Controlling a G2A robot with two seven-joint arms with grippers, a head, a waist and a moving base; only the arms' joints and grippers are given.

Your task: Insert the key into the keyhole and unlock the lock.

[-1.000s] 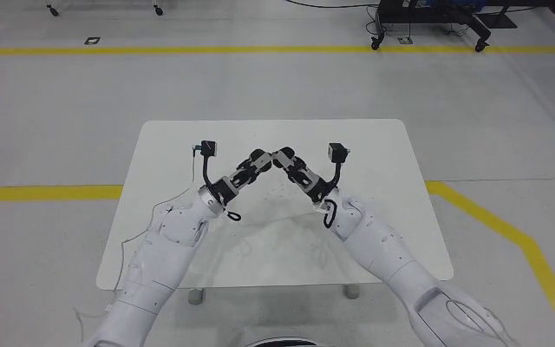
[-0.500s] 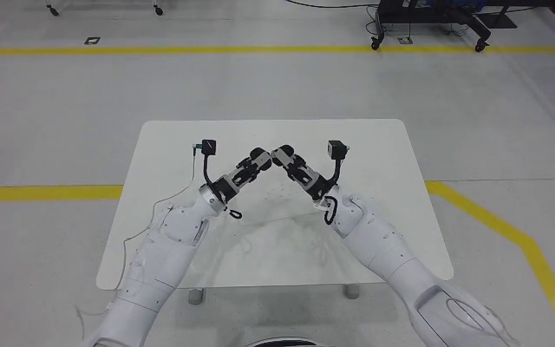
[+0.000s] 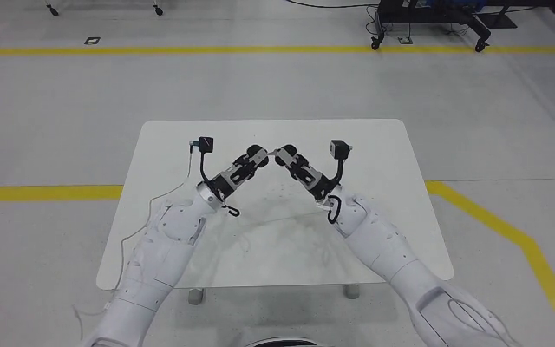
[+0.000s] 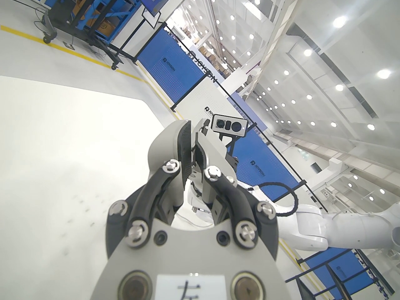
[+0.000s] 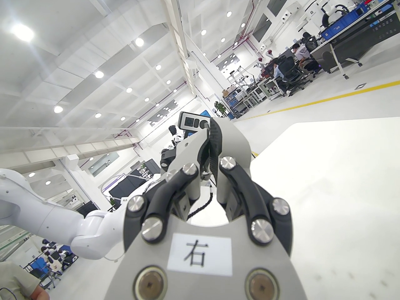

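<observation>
Both arms are raised over the middle of the white table (image 3: 373,156), tips facing each other. My left gripper (image 3: 259,155) is shut, its fingers pressed close in the left wrist view (image 4: 193,127). My right gripper (image 3: 282,155) is shut too, fingers nearly touching in the right wrist view (image 5: 208,127). A small pale bit (image 3: 274,153) shows between the two tips; I cannot tell whether it is the key or the lock. Whatever either gripper pinches is hidden by its own fingers.
The tabletop (image 4: 62,132) under the arms is bare white. A yellow floor line (image 3: 52,193) runs past both sides of the table, and wheeled black racks (image 3: 434,22) stand far behind it.
Both gripper tips have shifted a little farther from the robot. A slight gap has opened between them where they were touching a second ago.
</observation>
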